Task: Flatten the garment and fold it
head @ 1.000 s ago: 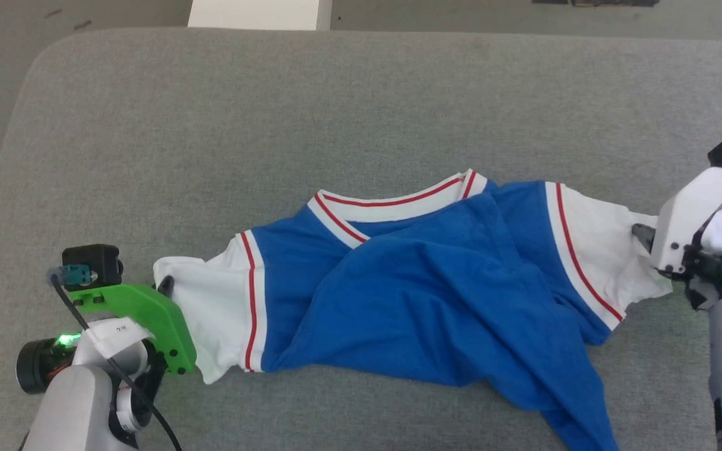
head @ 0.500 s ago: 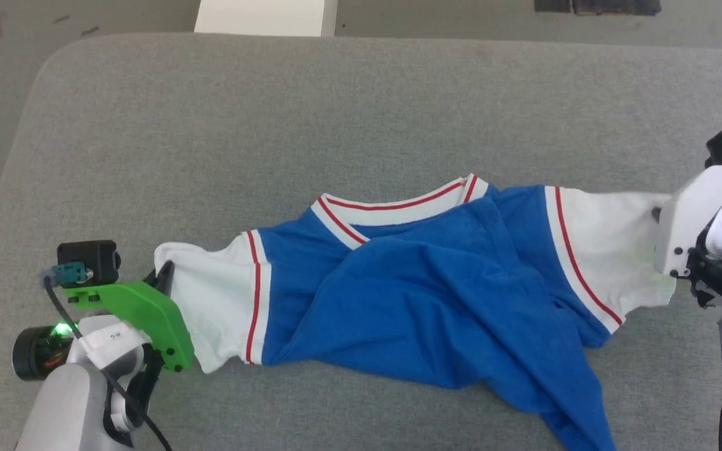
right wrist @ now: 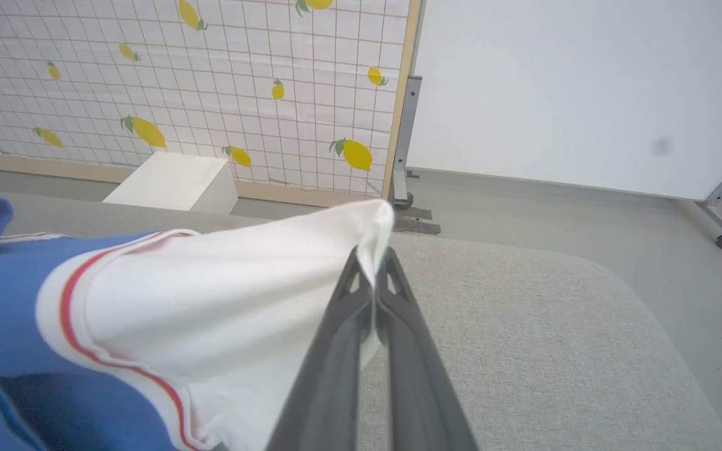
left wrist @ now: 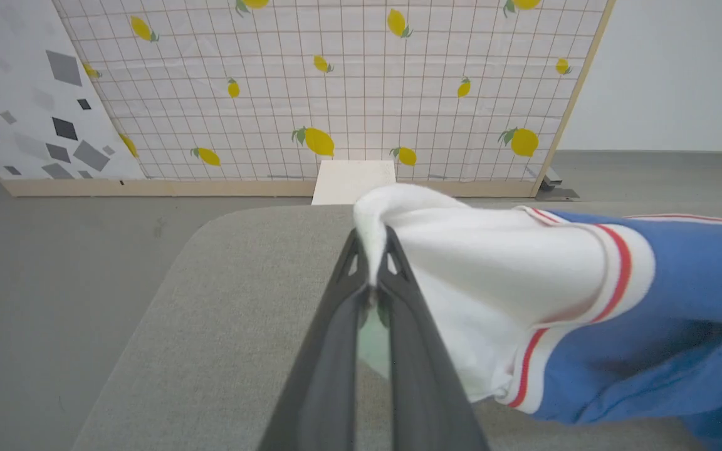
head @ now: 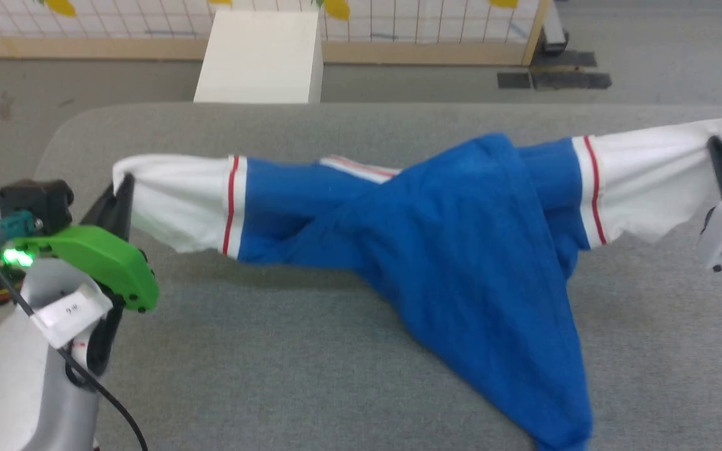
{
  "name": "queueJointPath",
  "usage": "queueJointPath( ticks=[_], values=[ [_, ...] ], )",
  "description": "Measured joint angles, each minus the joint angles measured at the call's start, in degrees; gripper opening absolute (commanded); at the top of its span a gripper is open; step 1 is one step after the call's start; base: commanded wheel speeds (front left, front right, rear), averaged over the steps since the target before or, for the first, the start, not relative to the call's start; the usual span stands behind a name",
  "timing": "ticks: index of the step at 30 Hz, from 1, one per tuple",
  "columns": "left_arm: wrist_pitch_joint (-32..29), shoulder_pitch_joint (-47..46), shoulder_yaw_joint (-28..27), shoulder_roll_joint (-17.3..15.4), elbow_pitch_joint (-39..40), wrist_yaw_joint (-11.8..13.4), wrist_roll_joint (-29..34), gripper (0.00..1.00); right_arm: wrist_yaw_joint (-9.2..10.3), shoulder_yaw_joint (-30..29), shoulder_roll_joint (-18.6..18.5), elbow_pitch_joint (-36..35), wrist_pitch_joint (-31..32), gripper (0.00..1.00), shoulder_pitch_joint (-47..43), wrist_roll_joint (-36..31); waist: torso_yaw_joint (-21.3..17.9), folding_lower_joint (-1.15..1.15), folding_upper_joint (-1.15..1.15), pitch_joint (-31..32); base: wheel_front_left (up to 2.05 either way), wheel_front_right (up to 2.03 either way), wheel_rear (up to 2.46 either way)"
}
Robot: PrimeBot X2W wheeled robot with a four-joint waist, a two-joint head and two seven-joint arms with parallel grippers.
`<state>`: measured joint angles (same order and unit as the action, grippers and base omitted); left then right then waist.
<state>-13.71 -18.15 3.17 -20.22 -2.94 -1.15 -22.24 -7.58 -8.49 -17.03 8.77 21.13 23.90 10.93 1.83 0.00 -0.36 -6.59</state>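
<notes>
Change: Lifted since a second ago, the jersey (head: 461,250) no longer lies crumpled on the table (head: 273,363); its two sleeves are now up above the table and pulled apart. The head camera has tilted up too, so the room past the table's far edge now shows.
Left gripper (head: 125,183): above the table's left end, fingers pressed together on the tip of the white left sleeve (head: 173,200); in the left wrist view a fold of white cloth bulges over their ends.
Right gripper (head: 715,145): above the table's right end, clamped tight on the tip of the white right sleeve (head: 649,175).
Jersey: strung above the table from its left end to its right end, twisted once near the middle, where a blue panel crosses over the front. Each white sleeve meets the blue at a white band with a thin red stripe.
Collar (head: 361,168): a strip of white trim with a red line peeks out at the top of the twist, on the side toward the table's far edge.
Body: blue cloth hangs from the right half of the span in a long triangle and runs down toward the table's near edge, right of centre; its lowest part seems to lie on the table.
Shadow: a dark band on the table under the left half of the span.
Box (head: 261,56): white, on the floor (head: 85,81) just beyond the table's far edge, left of centre.
Screen (left wrist: 348,81): lemon-printed grid in a wood frame, beyond the table's far edge, behind the box.
</notes>
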Motion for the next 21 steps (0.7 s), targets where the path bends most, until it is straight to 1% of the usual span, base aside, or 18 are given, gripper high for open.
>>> queueJointPath(
  ticks=[4,9,14,17,19,21],
  values=[
    [1.8,-3.6,0.3,-0.7,-1.6,-0.4,1.0,0.0,-0.01,-0.7,-1.3,-0.2,-0.2,0.0,1.8,-0.4,-1.0,0.0,0.0,2.4,0.0,0.0,0.0],
    [6.8,-9.9,0.4,-0.9,-3.7,-0.8,2.5,0.0,-0.02,-1.1,-2.6,-1.4,-0.5,0.0,7.1,-0.8,-2.3,0.0,0.0,5.0,0.0,0.0,0.0],
    [8.9,-15.7,1.3,-0.2,-6.2,-1.8,2.3,0.0,-0.02,1.2,-3.8,-1.8,1.3,0.0,12.1,-0.8,-3.7,0.0,0.0,6.2,0.0,0.0,0.0],
    [11.2,-20.1,1.2,1.1,-7.5,-2.0,1.5,0.0,-0.02,2.5,-3.8,-1.9,1.2,0.0,16.3,-0.5,-4.4,0.0,0.0,5.8,0.0,0.0,0.0],
    [13.0,-23.5,0.9,2.4,-8.3,-2.4,0.4,0.0,-0.02,1.7,-2.7,-1.9,-0.6,0.0,20.1,-0.3,-4.6,0.0,0.0,5.2,0.0,0.0,0.0],
    [13.8,-26.1,1.2,2.9,-9.4,-2.4,-0.1,0.0,-0.02,0.7,-1.4,-1.7,-2.8,0.0,23.4,-0.7,-4.8,0.0,0.0,4.5,0.0,0.0,0.0]
  ],
)
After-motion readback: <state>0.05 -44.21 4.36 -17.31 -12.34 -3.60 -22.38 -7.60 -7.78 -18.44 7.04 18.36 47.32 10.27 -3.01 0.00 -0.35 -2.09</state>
